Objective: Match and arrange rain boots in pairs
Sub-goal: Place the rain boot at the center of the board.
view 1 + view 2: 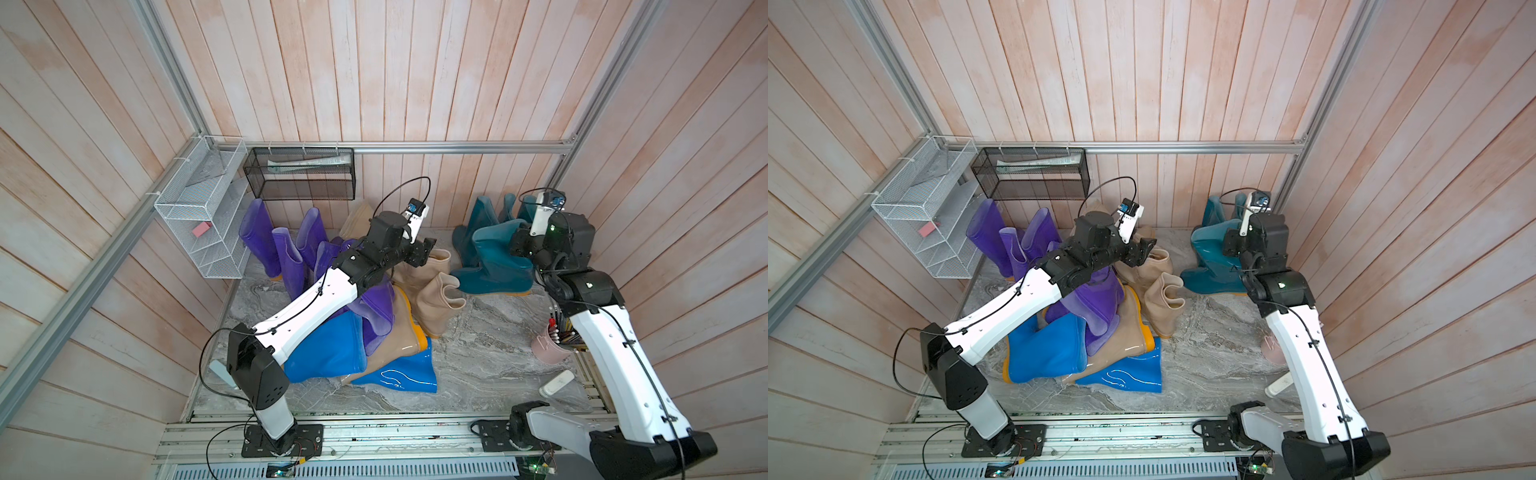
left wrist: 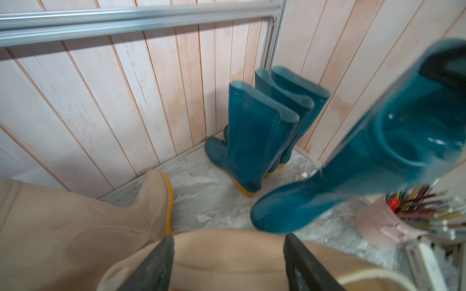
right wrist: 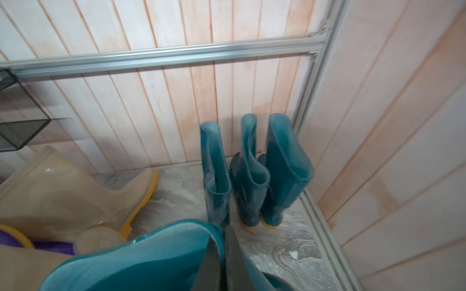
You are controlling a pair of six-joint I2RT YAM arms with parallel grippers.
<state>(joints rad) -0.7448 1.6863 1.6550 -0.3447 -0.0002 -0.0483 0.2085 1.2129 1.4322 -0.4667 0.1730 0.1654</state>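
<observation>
My right gripper (image 3: 224, 252) is shut on the rim of a dark teal rain boot (image 1: 494, 266), tilted with its toe near the floor. Three more teal boots (image 3: 252, 181) stand upright in the back right corner. My left gripper (image 2: 228, 239) is open, its fingers above a beige boot near the middle (image 1: 432, 266). Another beige boot (image 1: 436, 303) stands beside it. Purple boots (image 1: 291, 257) lean at the back left. Two bright blue boots (image 1: 324, 349), a purple one and a beige one lie piled under my left arm.
A white wire shelf (image 1: 199, 216) and a black mesh basket (image 1: 299, 174) hang on the back left walls. A pink cup of pens (image 1: 550, 343) and a white object (image 1: 557, 382) sit at the right by my right arm. Wood walls close in on three sides.
</observation>
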